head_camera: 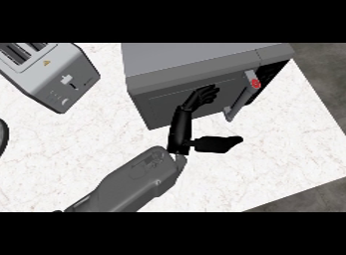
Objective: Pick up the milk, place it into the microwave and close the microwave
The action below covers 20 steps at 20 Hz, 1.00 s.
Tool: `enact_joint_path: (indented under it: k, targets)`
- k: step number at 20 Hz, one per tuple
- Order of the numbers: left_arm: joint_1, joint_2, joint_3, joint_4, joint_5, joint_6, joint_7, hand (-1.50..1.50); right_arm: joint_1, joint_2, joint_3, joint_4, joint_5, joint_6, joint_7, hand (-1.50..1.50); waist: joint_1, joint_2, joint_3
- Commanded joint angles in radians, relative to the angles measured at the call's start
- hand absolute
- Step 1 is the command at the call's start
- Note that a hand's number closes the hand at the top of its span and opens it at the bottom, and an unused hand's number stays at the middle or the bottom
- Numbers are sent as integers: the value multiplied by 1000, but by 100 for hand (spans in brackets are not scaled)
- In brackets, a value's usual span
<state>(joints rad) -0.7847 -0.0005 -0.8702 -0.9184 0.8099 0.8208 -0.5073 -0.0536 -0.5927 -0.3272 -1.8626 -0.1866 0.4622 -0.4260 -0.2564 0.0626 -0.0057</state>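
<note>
The grey forearm (135, 182) came up from the near edge of the counter (278, 149), short of the microwave (197, 60). Its left hand (186, 127) was wide open, with fingers (203, 94) bent at the knuckles in front of the microwave's grey door panel (161, 102) and the thumb (221, 143) spread out to the side, holding nothing. The door's handle (237, 99) and a red button (255, 83) sat just right of the fingertips. I could not see the milk anywhere; whether it stood inside the microwave I couldn't tell. A toaster (47, 69) stood left of the microwave, well apart from it.
</note>
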Motion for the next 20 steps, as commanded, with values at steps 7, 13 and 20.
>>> enact_joint_path:
  k: [7,13,20]
  targets:
    - [-97,0,74,72,95,33,-36,-150,-70,-22,-12,32,41,-32,-5,150,3,24,4]
    - [-92,0,68,84,130,13,-75,-150,-108,-42,-14,51,48,-34,6,150,6,32,2]
    - [-95,0,46,80,153,5,-111,-150,-109,94,55,145,-136,13,29,-150,27,44,11]
